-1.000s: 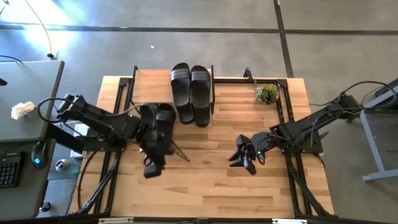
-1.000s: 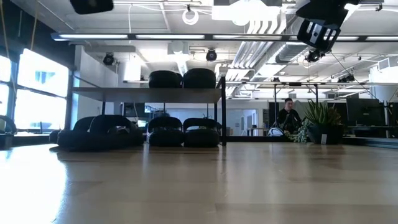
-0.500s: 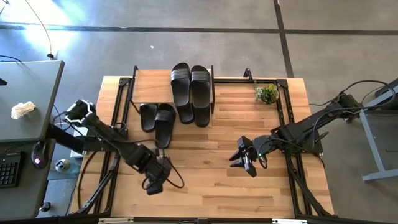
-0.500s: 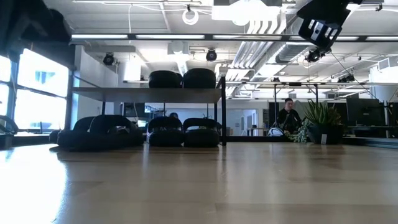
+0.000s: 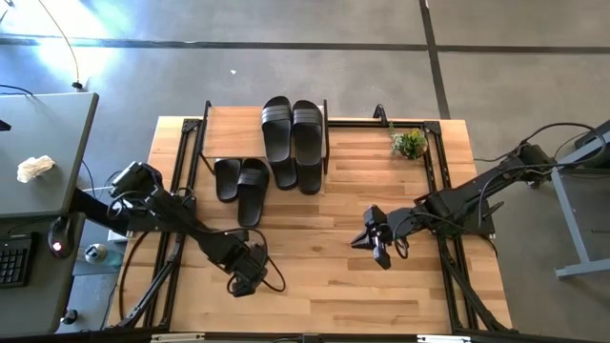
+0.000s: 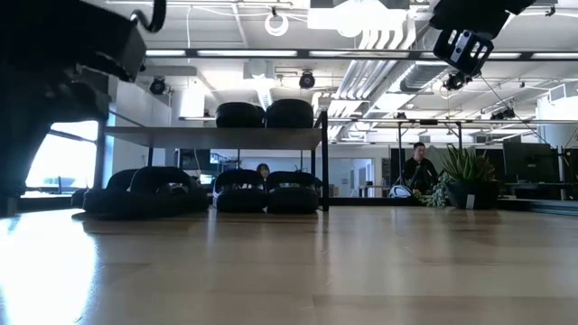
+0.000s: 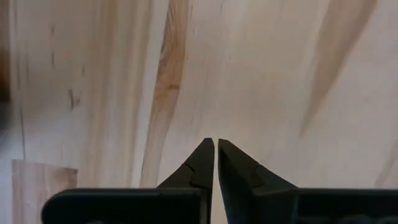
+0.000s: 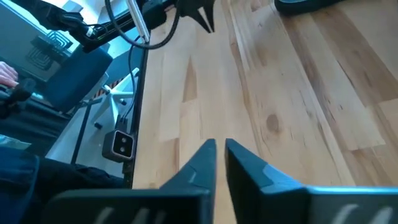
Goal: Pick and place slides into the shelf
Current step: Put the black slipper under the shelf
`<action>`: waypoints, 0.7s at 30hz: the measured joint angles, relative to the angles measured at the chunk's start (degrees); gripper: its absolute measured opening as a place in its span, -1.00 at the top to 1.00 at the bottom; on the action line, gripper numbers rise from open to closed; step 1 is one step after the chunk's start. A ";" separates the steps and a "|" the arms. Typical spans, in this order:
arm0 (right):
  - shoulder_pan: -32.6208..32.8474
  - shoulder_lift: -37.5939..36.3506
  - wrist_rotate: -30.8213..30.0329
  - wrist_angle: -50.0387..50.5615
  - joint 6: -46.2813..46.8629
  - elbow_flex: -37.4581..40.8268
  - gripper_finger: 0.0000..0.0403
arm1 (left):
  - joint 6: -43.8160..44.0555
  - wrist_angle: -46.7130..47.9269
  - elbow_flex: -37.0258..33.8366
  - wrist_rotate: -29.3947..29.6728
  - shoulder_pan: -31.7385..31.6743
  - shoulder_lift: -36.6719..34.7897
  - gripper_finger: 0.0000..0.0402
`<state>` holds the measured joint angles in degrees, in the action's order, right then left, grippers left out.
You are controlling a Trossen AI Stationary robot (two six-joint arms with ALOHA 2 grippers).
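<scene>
Our left gripper (image 5: 247,282), closed and empty, hovers over bare tabletop. Slides (image 5: 240,178) lie under the shelf (image 5: 232,132), another pair (image 5: 293,143) on top of it; six show low, so placing looks finished. Our right gripper (image 5: 376,246), fingers together, holds nothing.

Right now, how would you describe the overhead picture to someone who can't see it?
Seen from above, a wooden table carries a low shelf at its back edge, with one pair of black slides on top and another pair just in front. Two dark robot arms reach in; the left gripper and the right gripper are both empty, over bare wood. A small plant sits in the far corner.
</scene>
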<state>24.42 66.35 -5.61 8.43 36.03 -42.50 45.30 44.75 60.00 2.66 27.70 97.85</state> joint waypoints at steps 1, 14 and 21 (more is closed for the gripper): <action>-0.02 0.00 -0.23 0.06 -0.02 0.00 0.90 | 0.00 -0.20 -0.26 0.06 0.02 0.31 0.95; 0.00 0.00 -4.46 0.70 -0.04 0.00 0.99 | 3.62 -3.19 -6.47 7.47 -1.27 0.56 0.99; 0.00 0.00 -5.04 0.83 -0.50 0.00 1.00 | 1.82 -4.92 -8.03 8.20 -7.06 0.38 0.99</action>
<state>24.43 66.35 -10.65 9.26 35.53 -42.50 47.12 39.83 51.97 10.85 20.64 98.24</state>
